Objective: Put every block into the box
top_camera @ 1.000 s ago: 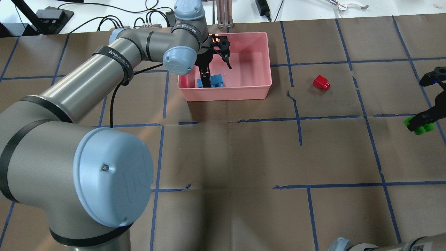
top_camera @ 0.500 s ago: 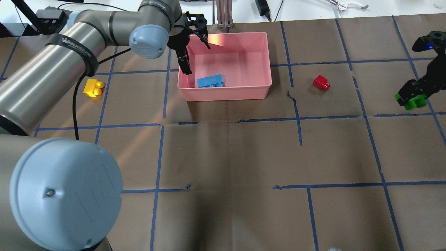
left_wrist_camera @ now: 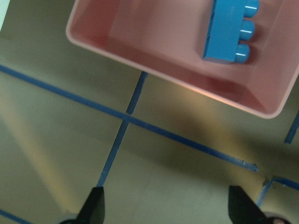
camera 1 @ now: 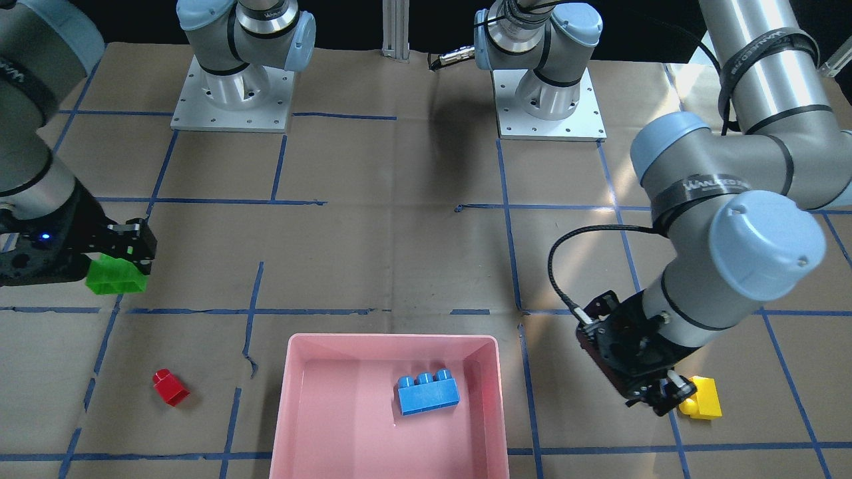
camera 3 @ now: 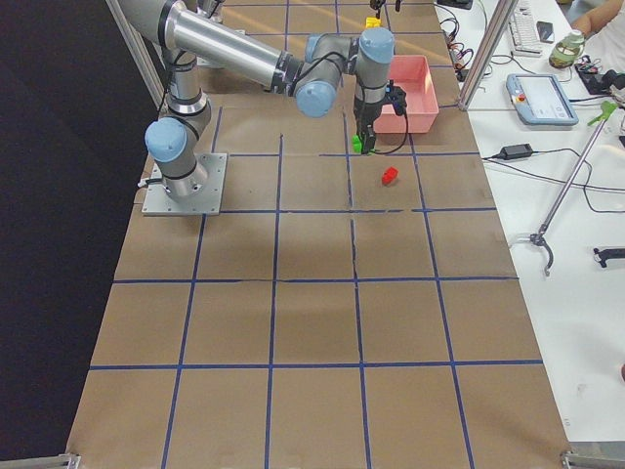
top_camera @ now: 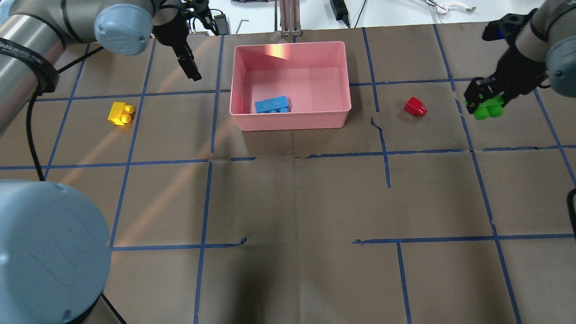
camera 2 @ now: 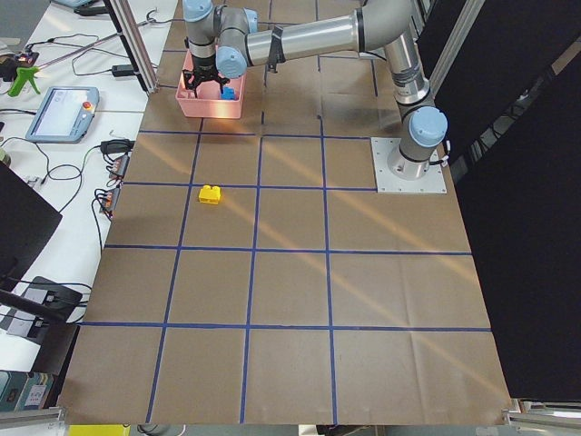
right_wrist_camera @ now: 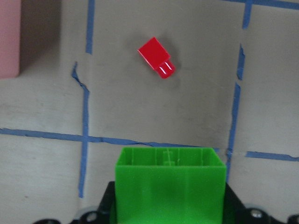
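Note:
The pink box (top_camera: pixel 292 121) stands at the far middle of the table, and the blue block (top_camera: pixel 272 104) lies inside it at the front left. My left gripper (top_camera: pixel 203 54) is open and empty, raised over the table left of the box; its wrist view shows spread fingertips (left_wrist_camera: pixel 96 205) and the box (left_wrist_camera: pixel 163 77) with the blue block (left_wrist_camera: pixel 229 30). The yellow block (top_camera: pixel 120 113) lies on the table further left. My right gripper (top_camera: pixel 483 96) is shut on the green block (top_camera: pixel 486 105), held above the table right of the red block (top_camera: pixel 414 107). The red block (right_wrist_camera: pixel 156 58) lies ahead of the green one (right_wrist_camera: pixel 170 186).
Brown paper with a blue tape grid covers the table (top_camera: pixel 297 202). The left arm's big elbow (top_camera: pixel 45 252) fills the near left corner. Cables and a metal post (top_camera: pixel 288 18) stand behind the box. In the front view the yellow block (camera 1: pixel 702 398) sits just beside the left gripper (camera 1: pixel 659 399).
My left gripper has let go of the blue block, risen out of the box and moved left, uncovering the yellow block. My right gripper has carried the green block away from me and leftward, toward the red block.

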Controlling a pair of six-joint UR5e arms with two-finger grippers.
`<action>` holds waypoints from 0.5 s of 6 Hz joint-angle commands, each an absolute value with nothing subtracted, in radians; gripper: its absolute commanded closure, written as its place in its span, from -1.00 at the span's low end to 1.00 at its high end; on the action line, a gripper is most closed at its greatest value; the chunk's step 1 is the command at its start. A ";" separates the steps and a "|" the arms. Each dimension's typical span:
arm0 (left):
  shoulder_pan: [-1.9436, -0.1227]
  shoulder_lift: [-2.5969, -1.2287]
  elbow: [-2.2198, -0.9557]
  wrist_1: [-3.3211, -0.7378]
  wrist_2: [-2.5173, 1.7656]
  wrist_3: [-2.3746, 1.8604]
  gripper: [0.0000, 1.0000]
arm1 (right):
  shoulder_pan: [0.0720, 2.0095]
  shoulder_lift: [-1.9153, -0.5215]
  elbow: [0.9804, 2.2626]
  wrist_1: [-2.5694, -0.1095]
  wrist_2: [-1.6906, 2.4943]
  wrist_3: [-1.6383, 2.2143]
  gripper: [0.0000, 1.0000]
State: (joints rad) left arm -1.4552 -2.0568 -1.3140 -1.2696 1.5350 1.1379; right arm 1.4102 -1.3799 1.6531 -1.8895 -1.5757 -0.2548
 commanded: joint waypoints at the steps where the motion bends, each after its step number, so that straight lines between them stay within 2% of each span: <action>1: -1.303 -2.046 -1.411 -1.218 1.539 1.072 -0.86 | 1.631 -1.275 1.527 -1.891 -1.575 0.043 -0.13; 3: -1.229 -2.115 -1.424 -1.131 1.540 0.978 -0.86 | 1.765 -1.085 1.329 -1.891 -1.574 0.187 -0.15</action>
